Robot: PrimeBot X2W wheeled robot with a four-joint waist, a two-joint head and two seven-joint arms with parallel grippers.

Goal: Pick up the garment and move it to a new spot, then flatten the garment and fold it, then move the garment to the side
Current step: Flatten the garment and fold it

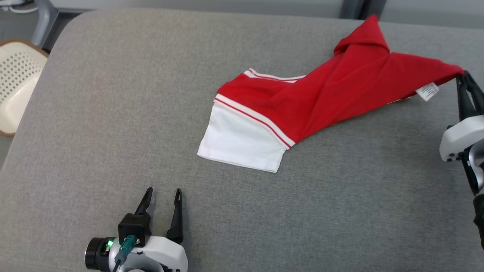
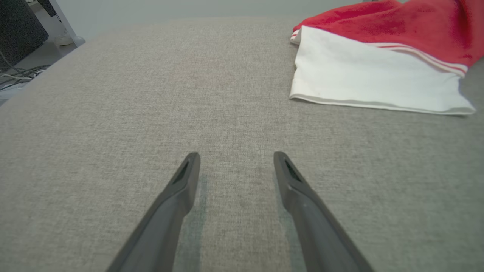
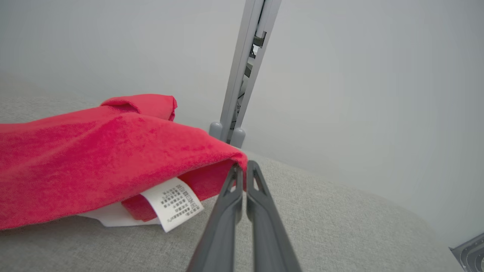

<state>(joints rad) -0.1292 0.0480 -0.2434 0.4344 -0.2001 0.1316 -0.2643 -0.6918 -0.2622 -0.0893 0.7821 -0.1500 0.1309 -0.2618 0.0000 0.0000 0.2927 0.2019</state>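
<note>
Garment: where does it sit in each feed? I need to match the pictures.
Head view: garment from centre to upper right, its right tip clamped in the right pincer.
Left wrist view: garment in the upper right corner, white panel nearest, beyond the open left pincer.
Right wrist view: garment across the left half, its red corner at the pincer tips.
Shared landmark: the grey surface under it.
</note>
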